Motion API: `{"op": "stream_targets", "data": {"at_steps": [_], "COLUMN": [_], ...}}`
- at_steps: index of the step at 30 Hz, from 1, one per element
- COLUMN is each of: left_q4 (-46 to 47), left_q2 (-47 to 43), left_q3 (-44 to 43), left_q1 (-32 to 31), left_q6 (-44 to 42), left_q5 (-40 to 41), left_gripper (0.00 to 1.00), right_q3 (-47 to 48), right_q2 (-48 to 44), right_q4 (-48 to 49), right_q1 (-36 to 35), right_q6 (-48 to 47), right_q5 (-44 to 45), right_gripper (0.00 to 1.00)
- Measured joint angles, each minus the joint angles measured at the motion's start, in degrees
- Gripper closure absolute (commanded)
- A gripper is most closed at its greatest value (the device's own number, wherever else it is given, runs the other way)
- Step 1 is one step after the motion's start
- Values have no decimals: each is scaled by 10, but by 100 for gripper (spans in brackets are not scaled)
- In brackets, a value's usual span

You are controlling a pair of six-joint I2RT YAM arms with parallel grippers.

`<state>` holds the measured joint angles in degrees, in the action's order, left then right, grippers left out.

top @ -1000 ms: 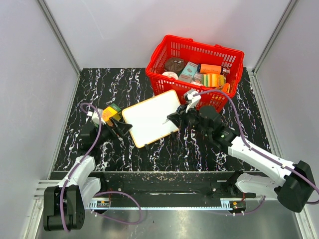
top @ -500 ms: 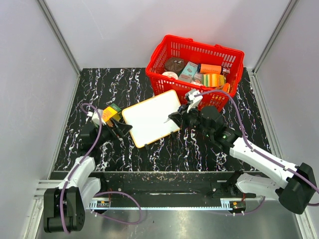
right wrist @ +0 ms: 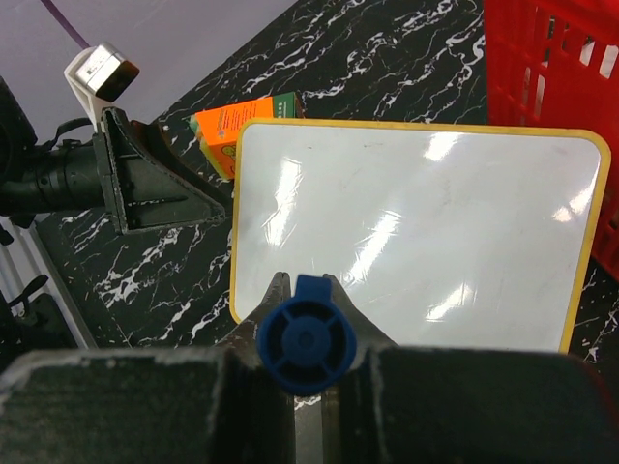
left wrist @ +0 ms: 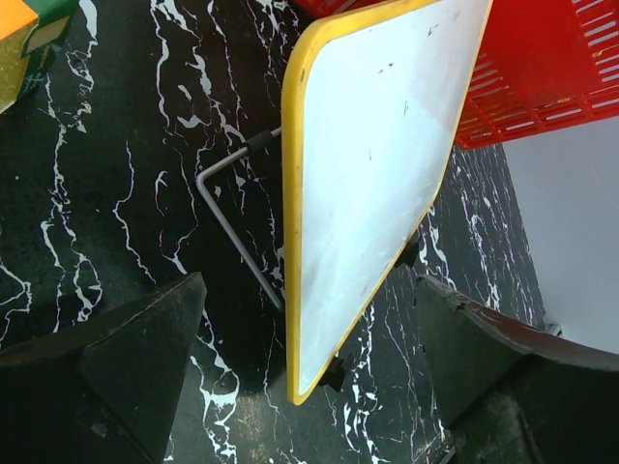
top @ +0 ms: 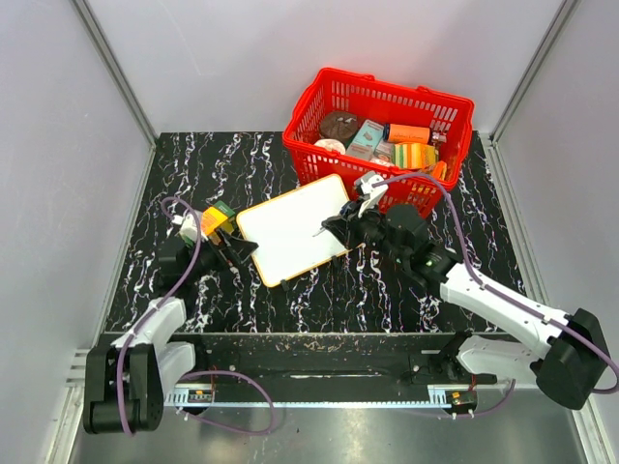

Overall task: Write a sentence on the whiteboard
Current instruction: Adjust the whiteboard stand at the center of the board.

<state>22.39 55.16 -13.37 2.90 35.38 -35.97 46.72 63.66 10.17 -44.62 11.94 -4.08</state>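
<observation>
The right gripper (top: 338, 226) was clenched on a blue-capped marker pen (right wrist: 306, 344), whose tip pointed inward from the edge nearest the red plastic basket (top: 324, 159) of the white rectangular whiteboard with a thin yellow rim (top: 290, 227). That board sat on the black marbled table (top: 290, 290), just in front of the basket. Farther from the basket, at the board's opposite edge, the left gripper (top: 235, 249) stood with its jaws spread wide, holding nothing, beside an orange-and-green carton (top: 217, 218).

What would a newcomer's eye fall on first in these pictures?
The bright red basket, full of packets, stands at the back of the black marbled table. In front of it sits the yellow-rimmed whiteboard, bare of writing. The right tool, shut on a blue marker, points at the board's middle.
</observation>
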Motion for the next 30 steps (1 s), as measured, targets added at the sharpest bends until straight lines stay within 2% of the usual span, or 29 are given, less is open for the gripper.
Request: {"op": "stream_targets", "data": {"at_steps": [4,12,19,22,26,27,29,30], "left_q4": [33,126,196,194,166,164,163,162], "left_q2": [44,144,230,230,230,231,234,238], "left_q3": [-1,-17,-53,-63,-86,-92,-99,-102], "left_q1": [0,0,0,0,0,-1,-2,-2], "left_q6": [-7,-14,-12,-19,-42,-47,-52,-56], "left_q5": [-16,-72,-108,-108,-108,-109,-111,-113], "left_gripper": [15,39,42,44,51,57,63,70], "right_q3": [0,0,0,0,0,0,0,0], "right_q2": [12,0,-14,-18,-19,-19,-19,-19], "right_q4": [0,1,1,1,1,1,1,1], "right_q1": [0,0,0,0,0,0,0,0], "right_q6": [0,0,-1,-2,-2,-2,-2,-2], "right_q5": [-1,0,1,3,5,5,5,5], "right_gripper": [100,100,100,100,100,100,100,100]}}
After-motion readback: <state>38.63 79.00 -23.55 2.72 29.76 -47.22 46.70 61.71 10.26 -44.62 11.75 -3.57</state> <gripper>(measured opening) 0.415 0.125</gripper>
